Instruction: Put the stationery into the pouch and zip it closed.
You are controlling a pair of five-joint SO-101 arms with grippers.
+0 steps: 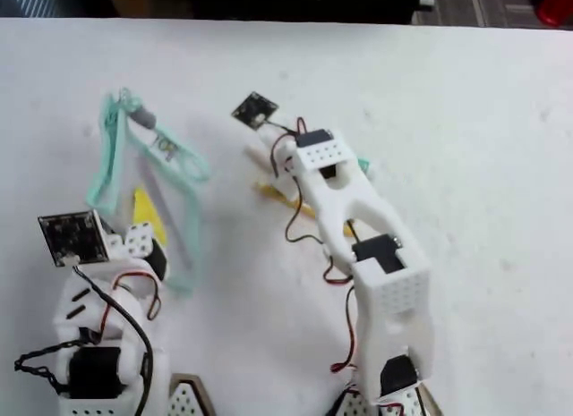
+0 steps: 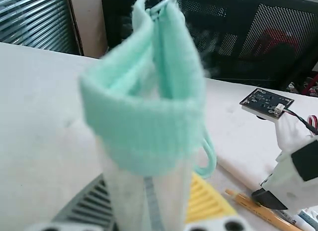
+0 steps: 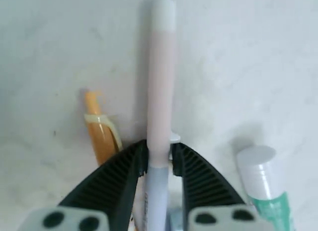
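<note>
High view
Table [image 1: 466, 121]: white, with both arms coming in from the near edge.
Pouch [image 1: 115, 157]: on the left part of the table, see-through with mint-green bands that stand apart. Its near end is at the left claw.
Left claw [image 1: 150, 224]: near left, with a yellow finger lying along the pouch.
Right claw [image 1: 279, 161]: around the middle of the table, pointing far and left, well apart from the pouch.
Orange pen [image 1: 285, 198]: flat on the table, partly under the right arm.

Left wrist view
Pouch: stands up close in front of the camera, green band on top, with its clear wall pinched between a grey ribbed finger and a yellow one, so the left claw is gripping it.
Orange pen: on the table to the right, just beside the right claw.

Right wrist view
Pink pen [image 3: 161, 82]: white-tipped, clamped between the two dark fingers of the right claw, low over the table.
Orange pen: beside the pink pen, clip showing.
Green tube [image 3: 261, 181]: white-capped, on the pink pen's other side.
</note>
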